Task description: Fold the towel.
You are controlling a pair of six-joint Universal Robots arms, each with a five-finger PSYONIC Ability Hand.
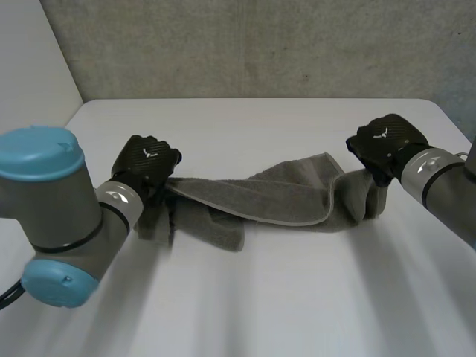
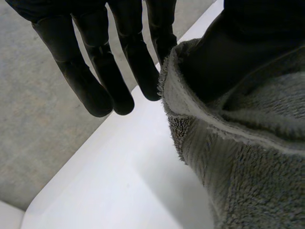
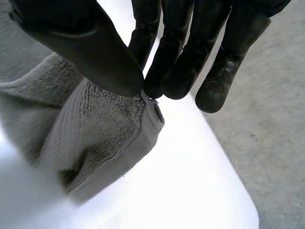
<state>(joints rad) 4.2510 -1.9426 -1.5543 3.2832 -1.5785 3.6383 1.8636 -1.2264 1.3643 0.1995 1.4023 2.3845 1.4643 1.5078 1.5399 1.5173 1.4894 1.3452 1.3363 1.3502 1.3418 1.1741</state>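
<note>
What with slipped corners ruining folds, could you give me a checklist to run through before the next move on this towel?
1. Right hand pinches the towel edge between thumb and fingers: ok.
2. Left hand has a hold at the towel's other end: ok.
3. Hands are at opposite ends of the towel, well apart: ok.
4. Towel is smooth and flat between the hands: not ok, it is bunched and lapped over itself.
5. Towel lies within the table, not hanging over its edge: ok.
</note>
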